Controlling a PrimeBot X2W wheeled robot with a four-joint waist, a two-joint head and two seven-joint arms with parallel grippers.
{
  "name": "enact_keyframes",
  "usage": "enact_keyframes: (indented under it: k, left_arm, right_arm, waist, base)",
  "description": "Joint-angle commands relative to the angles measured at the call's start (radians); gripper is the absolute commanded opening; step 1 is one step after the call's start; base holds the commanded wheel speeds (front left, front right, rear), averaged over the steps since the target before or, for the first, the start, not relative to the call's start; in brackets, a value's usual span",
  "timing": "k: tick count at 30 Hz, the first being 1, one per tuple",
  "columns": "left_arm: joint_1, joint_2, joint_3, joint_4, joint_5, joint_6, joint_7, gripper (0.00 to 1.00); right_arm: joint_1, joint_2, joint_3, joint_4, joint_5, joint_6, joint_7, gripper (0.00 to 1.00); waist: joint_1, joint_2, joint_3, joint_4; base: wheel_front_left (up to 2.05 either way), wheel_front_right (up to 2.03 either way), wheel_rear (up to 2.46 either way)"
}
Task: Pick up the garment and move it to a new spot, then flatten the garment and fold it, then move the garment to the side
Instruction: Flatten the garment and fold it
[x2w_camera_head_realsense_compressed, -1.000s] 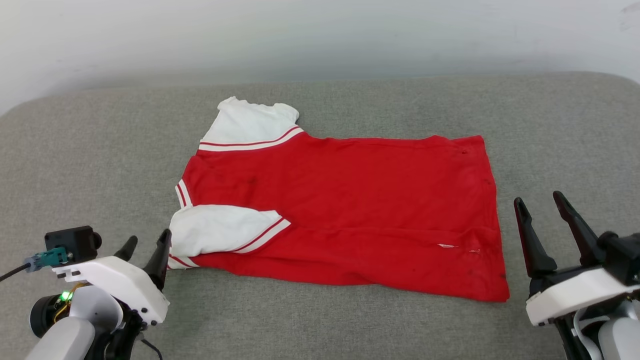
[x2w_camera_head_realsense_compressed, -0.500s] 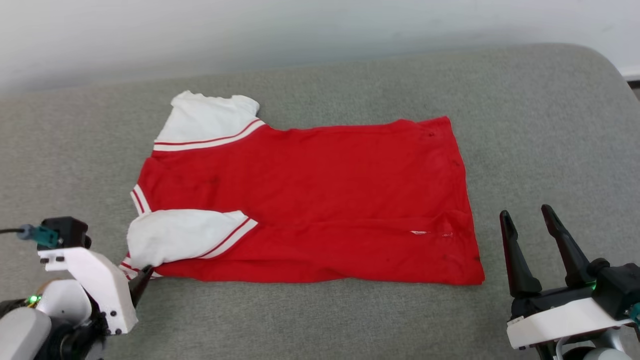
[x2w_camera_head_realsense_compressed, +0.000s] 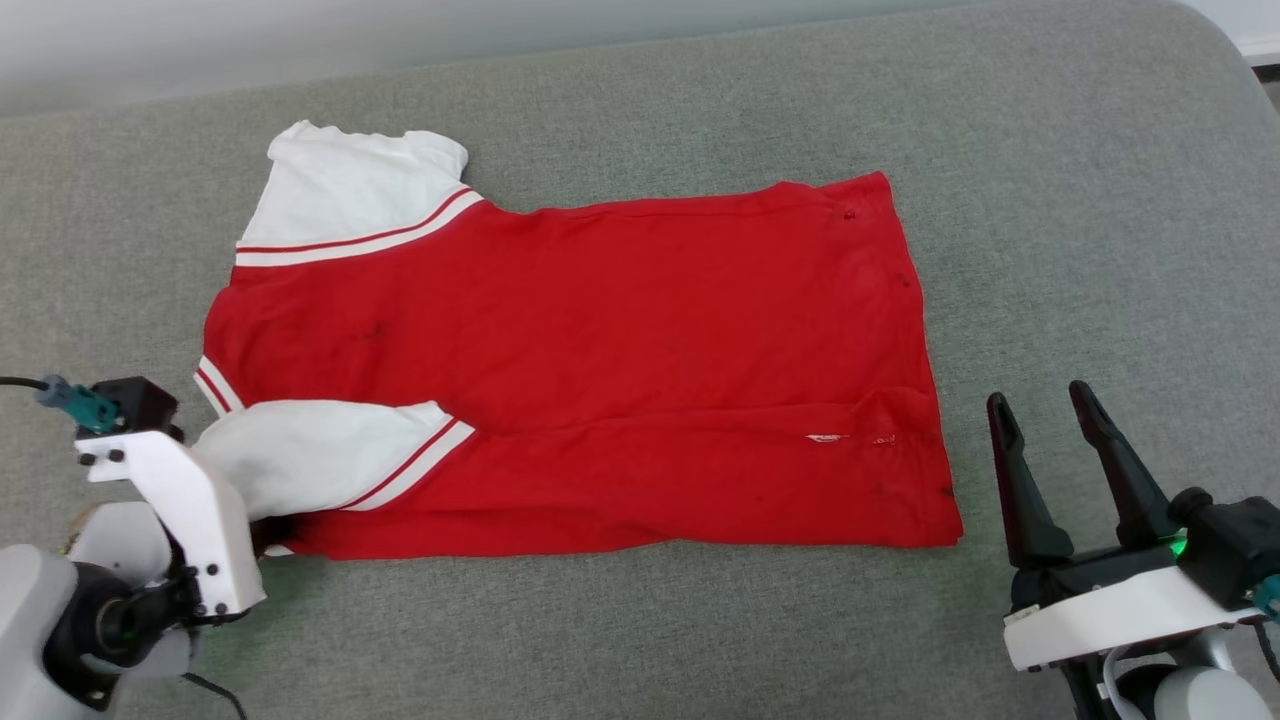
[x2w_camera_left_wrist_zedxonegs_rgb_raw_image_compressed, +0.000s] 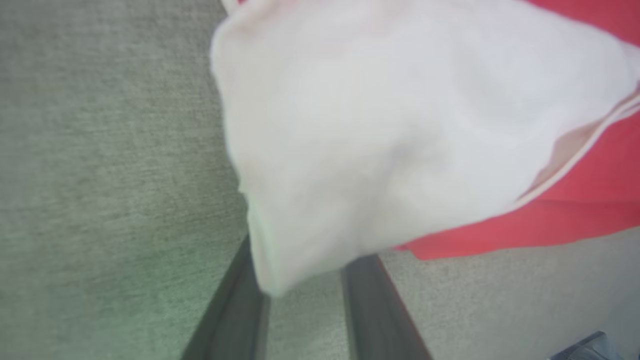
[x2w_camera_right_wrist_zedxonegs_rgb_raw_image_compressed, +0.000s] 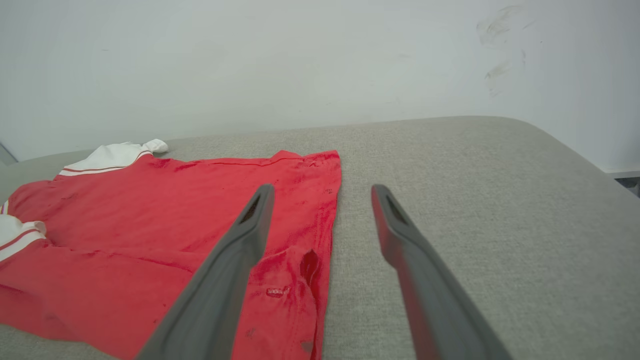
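Observation:
The garment (x2w_camera_head_realsense_compressed: 600, 370) lies flat on the grey cushion, a red shirt with white sleeves, collar end to the left and hem to the right. No print shows on the upper side. My left gripper (x2w_camera_head_realsense_compressed: 270, 530) is at the near white sleeve (x2w_camera_head_realsense_compressed: 300, 465), fingers hidden under the wrist housing. In the left wrist view the sleeve (x2w_camera_left_wrist_zedxonegs_rgb_raw_image_compressed: 400, 125) drapes over both fingertips of the left gripper (x2w_camera_left_wrist_zedxonegs_rgb_raw_image_compressed: 305, 265), so its grip is unclear. My right gripper (x2w_camera_head_realsense_compressed: 1040, 400) stands open just right of the hem's near corner, and its fingers (x2w_camera_right_wrist_zedxonegs_rgb_raw_image_compressed: 240, 260) are clear of the garment (x2w_camera_right_wrist_zedxonegs_rgb_raw_image_compressed: 150, 210).
The grey cushion (x2w_camera_head_realsense_compressed: 640, 630) stretches well beyond the shirt on every side. Its rounded far right corner (x2w_camera_head_realsense_compressed: 1230, 60) drops off toward the floor. A pale wall (x2w_camera_right_wrist_zedxonegs_rgb_raw_image_compressed: 300, 65) rises behind the cushion's far edge.
The camera has tilted down and shifted. My left gripper has gone from open beside the near sleeve to tucked in at its edge, fingers now covered. The right gripper stays open.

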Motion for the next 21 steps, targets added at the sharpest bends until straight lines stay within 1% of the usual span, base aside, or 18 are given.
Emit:
enact_keyframes:
  k: [1,5,8,11,15,18,21]
  left_arm:
    - [0.072,-0.07,-0.069,0.033,-0.022,-0.011,0.039,0.0]
    - [0.07,-0.073,-0.054,0.014,-0.012,-0.023,-0.007,0.0]
    - [0.057,-0.067,-0.033,-0.014,0.006,-0.025,-0.054,0.0]
    - [0.057,-0.057,-0.018,-0.057,0.023,-0.022,-0.093,0.0]
    - [0.062,-0.044,-0.012,-0.132,0.05,-0.007,-0.125,0.0]
    - [0.065,-0.039,-0.009,-0.182,0.069,0.004,-0.144,0.0]
    - [0.06,-0.042,-0.013,-0.221,0.083,0.01,-0.153,0.0]
  right_arm:
    - [-0.011,-0.009,-0.006,-0.003,0.016,-0.001,0.01,1.0]
    - [-0.01,-0.034,-0.018,-0.007,0.065,-0.001,0.069,1.0]
    - [-0.013,-0.067,-0.027,-0.004,0.117,-0.001,0.163,1.0]
    - [-0.015,-0.114,-0.039,0.004,0.168,-0.001,0.308,1.0]
    - [0.003,-0.171,-0.045,0.002,0.223,-0.001,0.569,1.0]
    - [0.001,-0.185,-0.059,-0.018,0.264,-0.001,0.73,1.0]
    - [-0.021,-0.184,-0.057,-0.029,0.279,-0.001,0.83,1.0]
  waist:
    - [0.0001,0.0,-0.004,0.004]
    - [0.0001,0.0,-0.021,0.02]
    - [0.0001,0.0,-0.035,0.036]
    - [0.0001,0.0,-0.045,0.055]
    - [0.0001,0.0,-0.045,0.087]
    - [0.0001,0.0,-0.034,0.114]
    - [0.0001,0.0,-0.017,0.139]
  base:
    - [0.0,0.0,0.0]
    - [0.0,0.0,0.0]
    - [0.0,0.0,0.0]
    - [0.0,0.0,0.0]
    - [0.0,0.0,0.0]
    - [0.0,0.0,0.0]
    - [0.0,0.0,0.0]
